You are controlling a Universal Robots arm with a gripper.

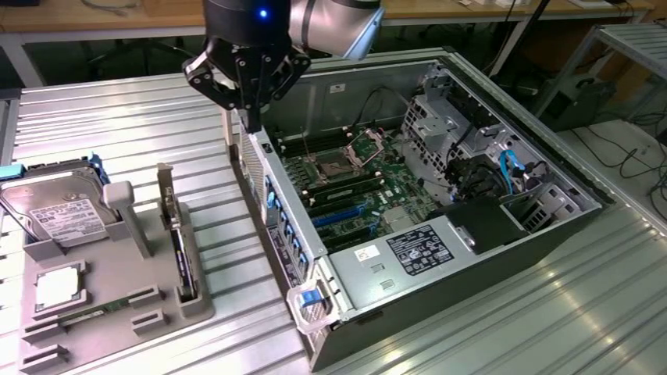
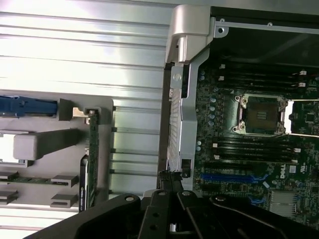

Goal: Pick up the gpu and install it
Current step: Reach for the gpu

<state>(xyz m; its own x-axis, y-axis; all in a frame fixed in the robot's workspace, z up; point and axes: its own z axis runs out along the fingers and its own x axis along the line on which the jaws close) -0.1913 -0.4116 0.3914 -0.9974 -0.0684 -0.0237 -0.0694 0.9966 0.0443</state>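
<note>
- The gpu [image 1: 181, 262] has not been picked up yet; it stands on its thin edge in a slot of the grey tray [image 1: 198, 308], at about eight o'clock from the computer case [image 1: 469, 301] in the exterior view
- The gripper [image 1: 251, 123] hangs above the back wall [image 1: 273, 219] of the case, with its fingers squeezed tight together and nothing between them
- From the gripper, the gpu is down toward seven o'clock, well apart from it
- So I think the job is right at the start: the grab, the carry and the push into the board are all left to do
- Inside the case the blue slots [image 1: 339, 215] on the green board look free, at about four o'clock from the gripper
- On the tray a silver hard drive [image 1: 58, 207] sits at ten o'clock from the gpu, and a tall grey post [image 1: 120, 215] stands just beside the card
- A green memory stick [image 1: 89, 314] lies flat at eight o'clock from the gpu
- The back wall stands between the tray and the board — the card would have to go up and over it
- The post close to the card leaves little room on that side
</note>
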